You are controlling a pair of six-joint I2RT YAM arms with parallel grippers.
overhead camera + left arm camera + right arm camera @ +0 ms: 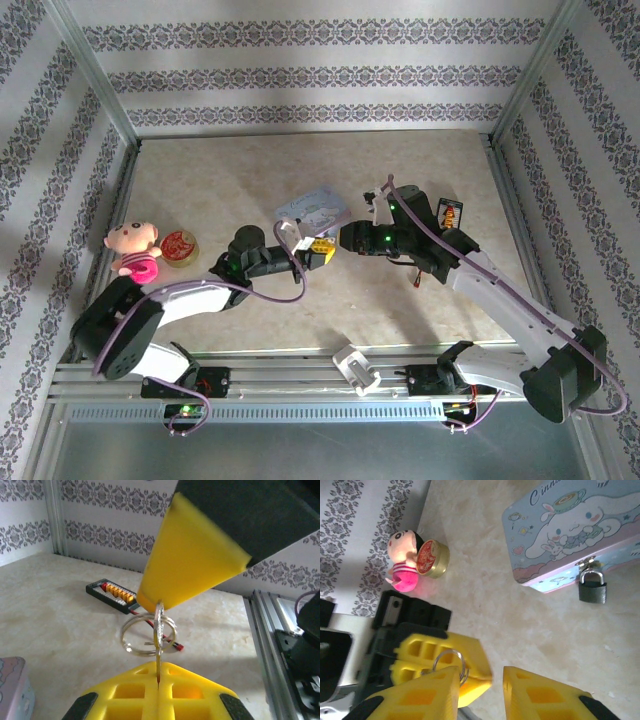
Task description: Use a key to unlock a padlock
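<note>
Beige marbled tabletop (230, 170) enclosed by striped floral wallpaper. Small dark padlock (593, 591) with a silvery shackle, hanging from the hasp of the pale blue cartoon-printed tin box (560, 535). Small thin metal key (159, 640), seen edge-on and upright, threaded on a silvery split ring (125, 630) and well apart from the padlock. Left gripper (158, 672): yellow fingers pressed together on the key's lower end. Right gripper (481, 679): yellow fingers parted with a clear gap and nothing clamped between them; one fingertip meets the top of the key in the left wrist view. Both grippers meet tip to tip near the tin. To their left, a pink-and-cream plush doll (133, 248) just beside a round gold tin (180, 248); to their right, a black connector board (112, 594); at the near rail, a white boxy piece (356, 367)
</note>
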